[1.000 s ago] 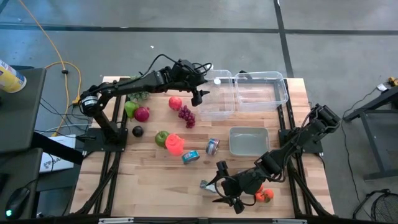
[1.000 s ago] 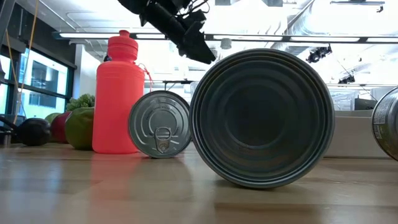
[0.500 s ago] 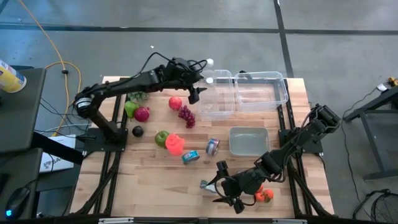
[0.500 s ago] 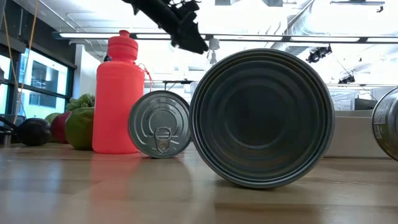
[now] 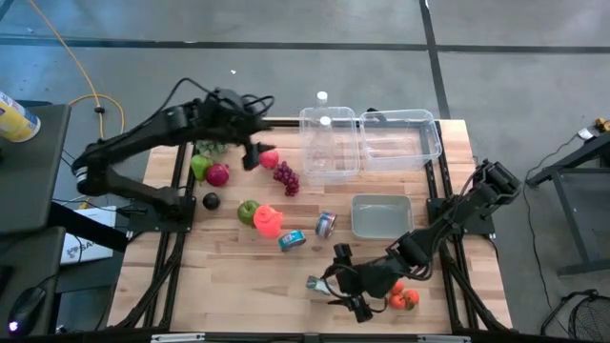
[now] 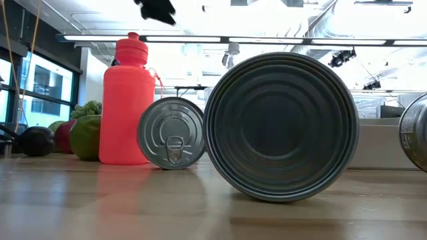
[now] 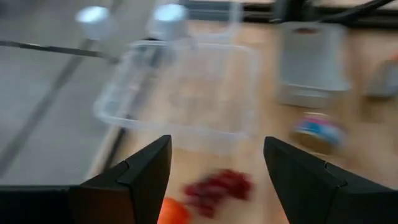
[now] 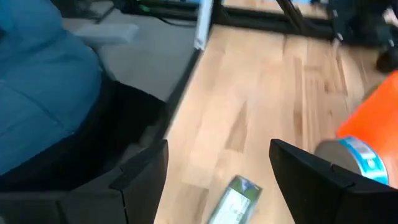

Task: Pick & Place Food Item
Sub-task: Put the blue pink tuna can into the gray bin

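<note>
Left gripper (image 5: pixel 254 155) rises, jaws wide and empty, beside the red apple (image 5: pixel 269 158), drawing back from the clear bin.

Nothing here can be read: the labels on the tins are too small or blurred, and no brand, number or sign shows anywhere.

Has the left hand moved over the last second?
Yes. The left hand has pulled back from the clear bin toward the table's left, now beside the red apple.
</note>
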